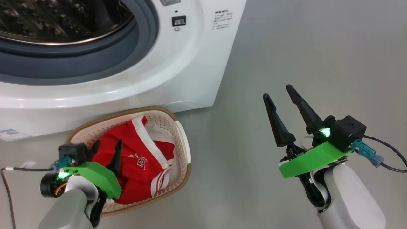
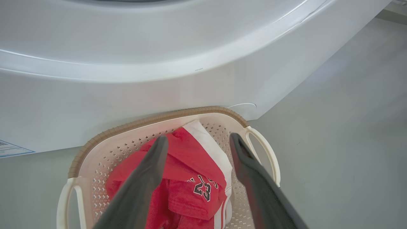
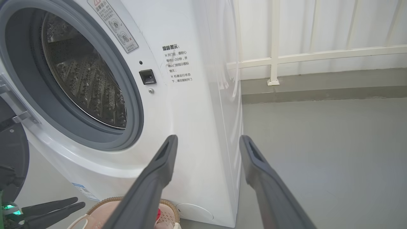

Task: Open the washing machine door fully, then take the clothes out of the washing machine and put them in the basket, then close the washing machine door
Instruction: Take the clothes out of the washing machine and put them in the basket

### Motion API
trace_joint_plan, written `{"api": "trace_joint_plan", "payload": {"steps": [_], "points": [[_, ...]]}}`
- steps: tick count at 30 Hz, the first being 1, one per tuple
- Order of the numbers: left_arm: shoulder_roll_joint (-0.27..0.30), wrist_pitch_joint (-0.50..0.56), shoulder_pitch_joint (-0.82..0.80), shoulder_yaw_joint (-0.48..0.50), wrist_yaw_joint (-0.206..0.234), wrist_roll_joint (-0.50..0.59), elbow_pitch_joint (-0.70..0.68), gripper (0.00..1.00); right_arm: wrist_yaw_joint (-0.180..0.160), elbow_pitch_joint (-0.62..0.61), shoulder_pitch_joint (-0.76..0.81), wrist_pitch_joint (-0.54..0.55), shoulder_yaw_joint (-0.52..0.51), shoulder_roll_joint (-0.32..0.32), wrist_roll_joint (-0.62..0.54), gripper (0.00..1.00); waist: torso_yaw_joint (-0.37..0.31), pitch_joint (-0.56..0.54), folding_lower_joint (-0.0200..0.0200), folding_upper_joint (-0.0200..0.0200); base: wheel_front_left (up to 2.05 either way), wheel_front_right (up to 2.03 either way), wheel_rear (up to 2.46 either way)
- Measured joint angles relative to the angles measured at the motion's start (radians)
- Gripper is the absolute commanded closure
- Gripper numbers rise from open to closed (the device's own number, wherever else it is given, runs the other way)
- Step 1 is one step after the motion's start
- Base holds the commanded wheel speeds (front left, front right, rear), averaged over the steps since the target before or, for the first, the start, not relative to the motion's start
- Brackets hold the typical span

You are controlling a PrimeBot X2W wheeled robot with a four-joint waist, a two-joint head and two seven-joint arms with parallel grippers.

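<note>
1. the floor (image 1: 302, 47) is plain, smooth grey; in the right wrist view a white railing (image 3: 318, 54) stands on a low grey kerb behind it.
2. one washing machine (image 1: 190, 70) stands at the left, its steel drum (image 1: 47, 19) open to view inside the grey seal (image 1: 95, 54). the washing machine door (image 3: 14, 152) is swung aside, black at that view's left edge.
3. one basket (image 1: 160, 121) sits on the floor close against the machine's front. the clothes (image 1: 140, 159) lie heaped in it, red with white trim, "23" showing (how many pieces, i cannot tell).
4. two grippers. the left gripper (image 1: 108, 141) hangs over the basket, fingers spread and grasping nothing, partly screening the clothes. the right gripper (image 1: 277, 90) is well to the right over the floor, fingers parted, empty.
5. around them: a cable (image 1: 31, 169) at far left and a blue label (image 1: 12, 135) low on the machine.
</note>
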Motion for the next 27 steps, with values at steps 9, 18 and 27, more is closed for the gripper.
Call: {"api": "trace_joint_plan", "payload": {"steps": [9, 18, 27], "points": [[0.029, 0.0, 0.06, 0.073, 0.0, 0.054, -0.102, 0.0, 0.0, 0.01, 0.007, 0.0, 0.0, -0.009, 0.008, 0.0, 0.024, -0.051, 0.0, 0.0, 0.0, 0.0, 0.0], [0.035, 0.0, 0.14, 0.177, 0.001, 0.115, -0.223, 0.0, 0.0, 0.019, 0.046, 0.0, -0.005, -0.016, 0.016, 0.0, 0.046, -0.112, 0.0, -0.0001, 0.0, 0.0, 0.0], [0.027, 0.0, 0.256, 0.262, 0.025, 0.169, -0.406, 0.0, 0.0, 0.029, 0.084, 0.0, -0.006, -0.024, 0.027, 0.0, 0.074, -0.182, 0.0, 0.0, 0.0, 0.0, 0.0]]}}
